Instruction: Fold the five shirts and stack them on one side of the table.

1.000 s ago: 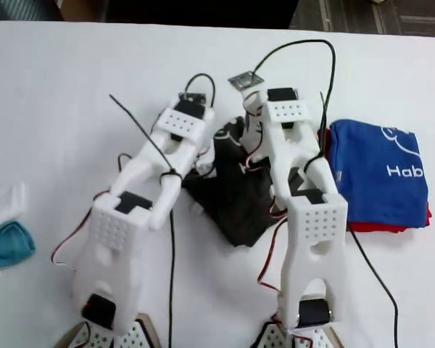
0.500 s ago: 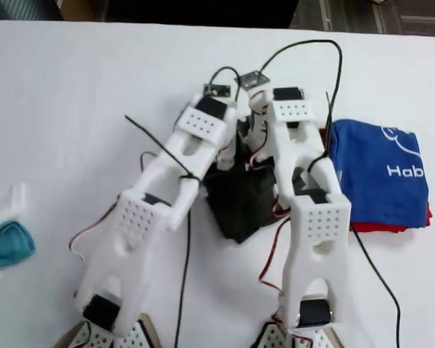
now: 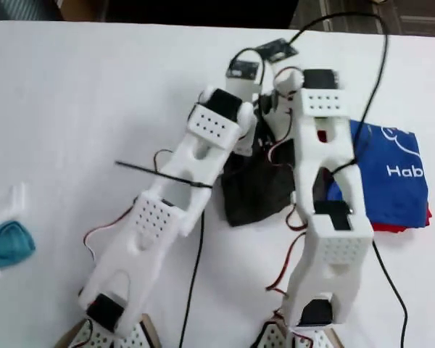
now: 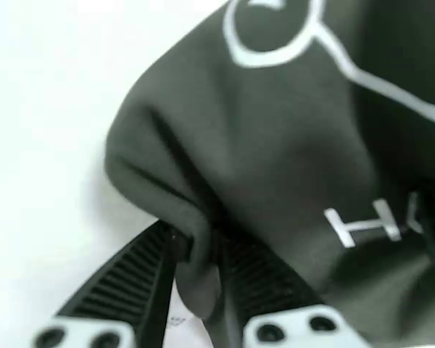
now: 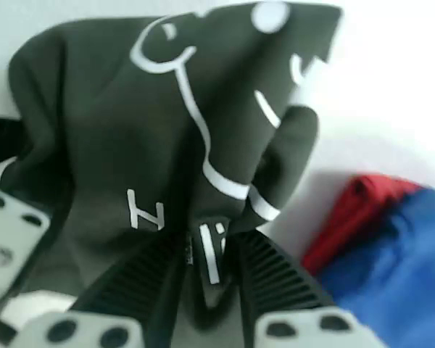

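Black shirt (image 3: 257, 192) clamped in left gripper (image 4: 196, 250) and right gripper (image 5: 206, 254), shifted closer to blue shirt (image 3: 391, 181); stacking judged imminent.

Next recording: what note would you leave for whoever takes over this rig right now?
Left jaws: shut on a fold of the black shirt.
Right jaws: shut on the same shirt.
Done: blue shirt lies folded on the red shirt at the right side of the table.
Left: finish folding the black shirt and stack it there; the teal shirt lies bunched at the left edge.
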